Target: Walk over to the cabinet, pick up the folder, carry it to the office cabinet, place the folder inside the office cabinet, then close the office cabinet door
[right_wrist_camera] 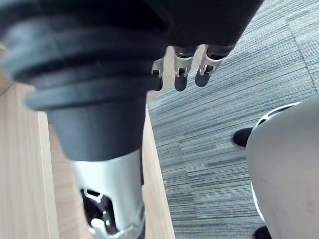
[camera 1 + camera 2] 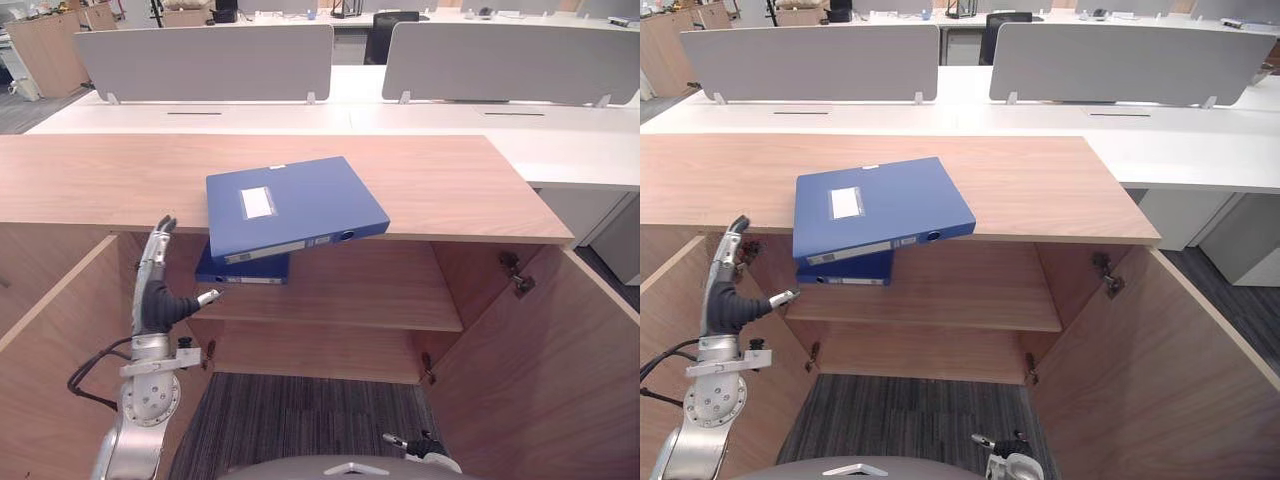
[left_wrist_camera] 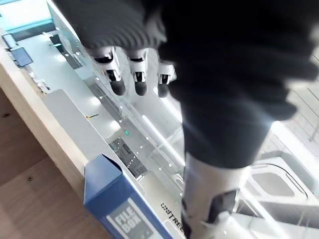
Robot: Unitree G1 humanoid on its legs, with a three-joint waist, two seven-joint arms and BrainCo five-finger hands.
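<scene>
With our left hand (image 2: 155,290) open and empty at the folder's (image 2: 295,205) eight o'clock, we could knock that overhanging folder off the cabinet top (image 2: 100,180).

An open-plan office: rows of white desks (image 2: 450,110) split by grey divider screens (image 2: 205,60), with a black office chair (image 2: 385,30) behind them. In the foreground, a wood-laminate cabinet (image 2: 440,180) stands open on grey carpet (image 2: 300,415), a blue box file (image 2: 295,205) lying on its top and a second file (image 2: 245,268) on the shelf (image 2: 350,290) below.
</scene>
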